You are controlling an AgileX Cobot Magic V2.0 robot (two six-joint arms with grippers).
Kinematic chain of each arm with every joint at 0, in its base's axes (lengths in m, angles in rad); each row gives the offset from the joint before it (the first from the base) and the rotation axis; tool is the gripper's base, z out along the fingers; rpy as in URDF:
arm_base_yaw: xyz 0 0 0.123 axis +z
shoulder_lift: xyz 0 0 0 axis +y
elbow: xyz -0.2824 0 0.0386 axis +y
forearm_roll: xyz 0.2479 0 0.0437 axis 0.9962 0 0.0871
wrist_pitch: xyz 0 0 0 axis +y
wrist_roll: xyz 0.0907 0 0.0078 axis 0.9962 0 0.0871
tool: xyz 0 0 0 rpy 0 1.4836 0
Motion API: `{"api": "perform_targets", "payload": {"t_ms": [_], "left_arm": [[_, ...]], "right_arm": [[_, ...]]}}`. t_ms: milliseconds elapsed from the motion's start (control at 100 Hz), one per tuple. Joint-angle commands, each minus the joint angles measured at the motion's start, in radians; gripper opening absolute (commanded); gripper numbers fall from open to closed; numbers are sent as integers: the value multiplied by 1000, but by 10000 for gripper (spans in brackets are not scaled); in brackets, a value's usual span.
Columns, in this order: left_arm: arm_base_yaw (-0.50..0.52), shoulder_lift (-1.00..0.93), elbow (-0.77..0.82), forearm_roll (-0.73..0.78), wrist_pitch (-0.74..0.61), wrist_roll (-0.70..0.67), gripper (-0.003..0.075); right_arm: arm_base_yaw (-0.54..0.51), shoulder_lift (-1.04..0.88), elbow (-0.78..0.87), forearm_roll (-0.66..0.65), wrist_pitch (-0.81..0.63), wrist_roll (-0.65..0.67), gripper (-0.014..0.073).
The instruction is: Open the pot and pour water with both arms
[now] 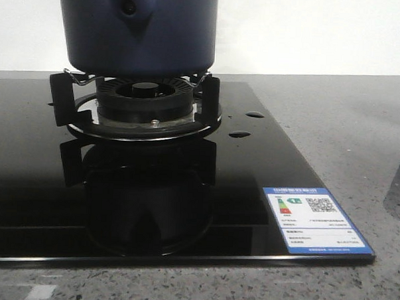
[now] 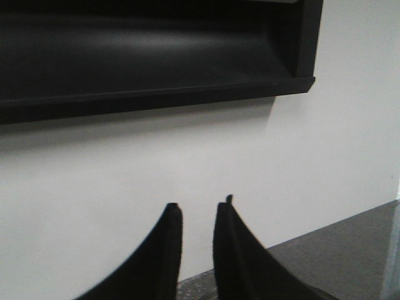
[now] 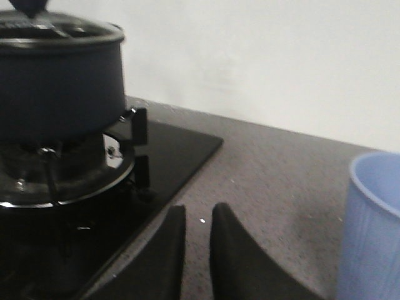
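- A large dark navy-blue round pot [image 1: 140, 36] with matte sides sits on the black metal pot support [image 1: 209, 100] of a gas burner [image 1: 146, 98], at the back left of a glossy black glass hob [image 1: 251, 185].
- In the front view a blue handle lug with a hole [image 1: 129, 5] faces the camera; the pot's top is cut off by the picture's edge.
- In the right wrist view the pot's glass lid [image 3: 59, 28] is on, with a dark knob [image 3: 29, 6] at its top.
- The hob lies on a grey speckled stone counter [image 1: 347, 123], with a plain white wall [image 1: 311, 35] behind.
- A blue and white energy label [image 1: 316, 220] is stuck to the hob's front right corner.
- The hob's shiny surface mirrors the burner and support below them.
- The right gripper [image 3: 199, 215] hangs over the counter just beside the hob's edge, apart from the pot. Its two black fingers [image 3: 164, 250] stand nearly together with only a narrow slit between them, holding nothing.
- A pale-blue cylindrical plastic container [image 3: 372, 225] stands on the counter near the right gripper, well apart from the pot.
- The left gripper [image 2: 199, 209] points at the white wall, below a black shelf-like ledge [image 2: 156, 56]. Its black fingers [image 2: 164, 250] are also nearly together, a thin gap between them, empty.
- Neither arm shows in the front view.
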Motion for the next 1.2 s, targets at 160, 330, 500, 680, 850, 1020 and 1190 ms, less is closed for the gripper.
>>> {"api": "perform_targets", "payload": {"t_ms": [160, 330, 500, 680, 850, 1020, 1190], "left_arm": [[124, -165, -33, 82, 59, 0, -20], [205, -273, -10, 105, 76, 0, -20], [261, -432, 91, 149, 59, 0, -20], [280, -655, 291, 149, 25, 0, -20], [280, -853, 481, 141, 25, 0, -20], [280, -1017, 618, 129, 25, 0, -20], [280, -1093, 714, 125, 25, 0, -20]], "right_arm": [[2, -8, -223, 45, 126, 291, -48], [2, -8, -438, 40, 145, 408, -48], [3, -57, -526, -11, 27, 458, -48], [4, -251, -430, -126, 57, 458, -48], [29, -465, -265, -126, 191, 452, -49], [44, -648, -111, -148, 252, 452, -49], [44, -758, -2, -226, 299, 452, -49]]}}
